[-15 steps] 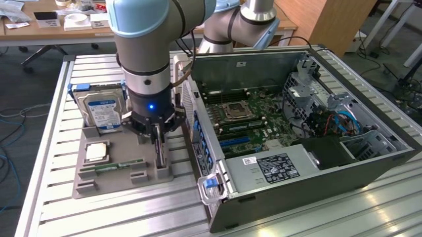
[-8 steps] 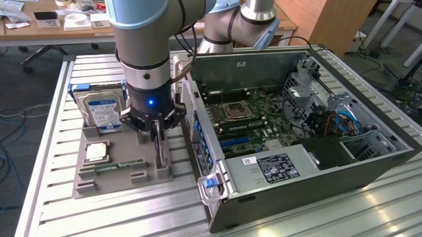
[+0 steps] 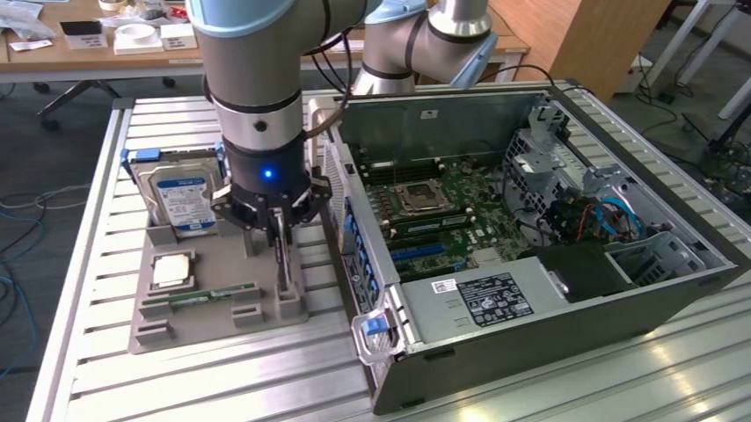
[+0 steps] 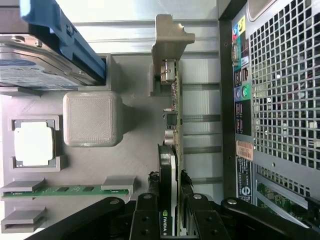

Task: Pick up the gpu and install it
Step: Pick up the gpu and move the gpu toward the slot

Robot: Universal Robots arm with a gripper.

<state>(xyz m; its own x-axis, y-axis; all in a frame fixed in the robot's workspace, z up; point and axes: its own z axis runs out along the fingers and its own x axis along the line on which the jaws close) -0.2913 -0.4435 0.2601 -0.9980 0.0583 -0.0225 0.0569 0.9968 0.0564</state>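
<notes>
The gpu (image 3: 284, 277) (image 4: 170, 160) stands on its thin edge in a slot of the grey tray (image 3: 217, 321) (image 4: 135, 150). It sits at the tray's side that is closest to the computer case (image 3: 657, 290) (image 4: 280, 100). The claw (image 3: 278, 236) (image 4: 170, 182) comes straight down on it and pinches the card's top edge, with one black finger (image 4: 152, 187) pressed on each flat side. The card's bottom edge is down in the tray, not lifted.

In the wrist view the card's pale end piece (image 4: 171, 40) sticks out past the tray's edge, over the metal table (image 3: 211, 378) (image 4: 125, 22).

Between the card and the case's back wall there is a thin strip of bare table. The wall stands taller than the card. On the card's other side a grey block (image 4: 92, 119) is near, with a small gap of bare tray between them.

Farther off on the tray are the hard drive (image 3: 182, 198) (image 4: 40, 75) with its blue label, a square chip (image 3: 172, 270) (image 4: 33, 143) and a green memory stick (image 3: 211, 294) (image 4: 70, 190). They are well apart from the card.

The case lies with its side open to the top, and the green board inside is easy to see
</notes>
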